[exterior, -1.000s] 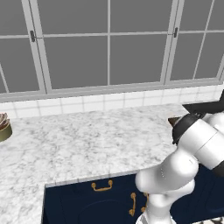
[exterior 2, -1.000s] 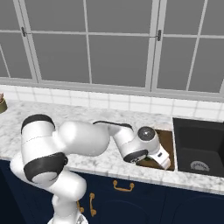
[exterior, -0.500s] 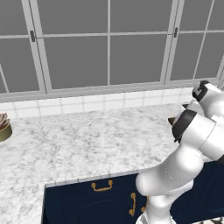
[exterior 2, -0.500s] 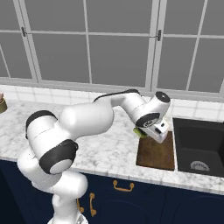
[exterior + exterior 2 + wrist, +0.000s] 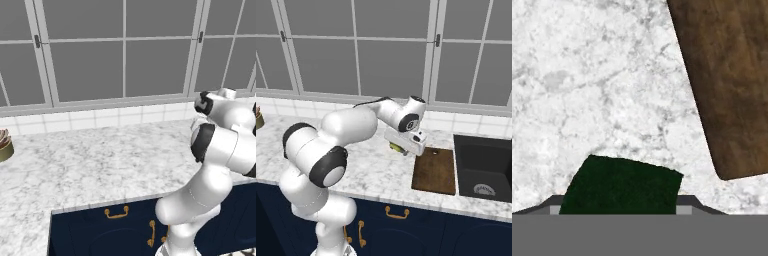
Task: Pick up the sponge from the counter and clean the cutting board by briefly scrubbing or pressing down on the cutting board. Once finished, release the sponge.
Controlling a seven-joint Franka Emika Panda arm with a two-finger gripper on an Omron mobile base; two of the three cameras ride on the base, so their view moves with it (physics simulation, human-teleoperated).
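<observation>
Hand view: the sponge (image 5: 622, 186) sits between the fingers, held above the counter (image 5: 587, 90), beside the cutting board (image 5: 727, 75); light, soft, likely squashes, best pinched across its sides.

In the hand view the sponge (image 5: 623, 185) is cut off at the bottom, so its lower part and the jaws' contact with it cannot be seen. The board (image 5: 728, 80), off to one side of the jaws, runs out of that view at the top and right edges. In the right base view the hand covers most of the sponge (image 5: 395, 146); only a small yellow-green sliver shows. In the left base view the arm hides the board.
</observation>
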